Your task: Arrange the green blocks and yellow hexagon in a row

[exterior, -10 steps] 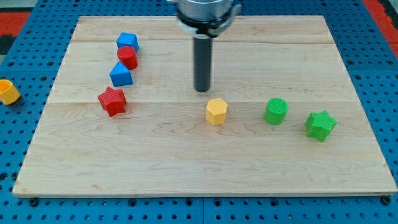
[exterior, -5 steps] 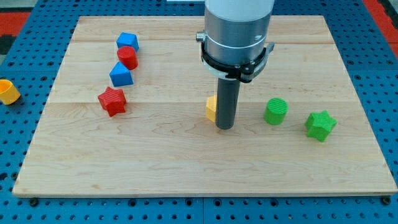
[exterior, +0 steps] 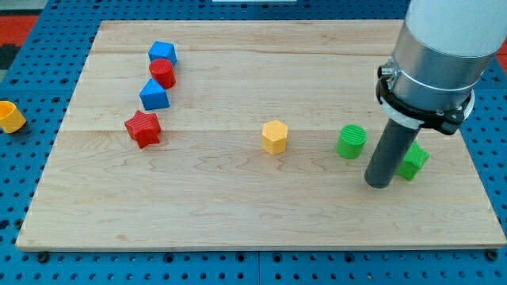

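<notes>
The yellow hexagon (exterior: 275, 137) sits near the board's middle. The green cylinder (exterior: 351, 142) stands to its right. The green star (exterior: 414, 161) lies further right and slightly lower, partly hidden behind my rod. My tip (exterior: 378, 184) rests on the board just left of and below the green star, below and right of the green cylinder. The three blocks lie in a rough line from left to right.
At the upper left of the wooden board (exterior: 238, 214) stand a blue block (exterior: 162, 53), a red cylinder (exterior: 163, 73), a blue block (exterior: 154, 95) and a red star (exterior: 143, 128). A yellow piece (exterior: 10, 116) lies off the board at the left.
My tip moved from behind the yellow hexagon, past its right side, to the right and down beside the green star. The blocks stay about where they were.
</notes>
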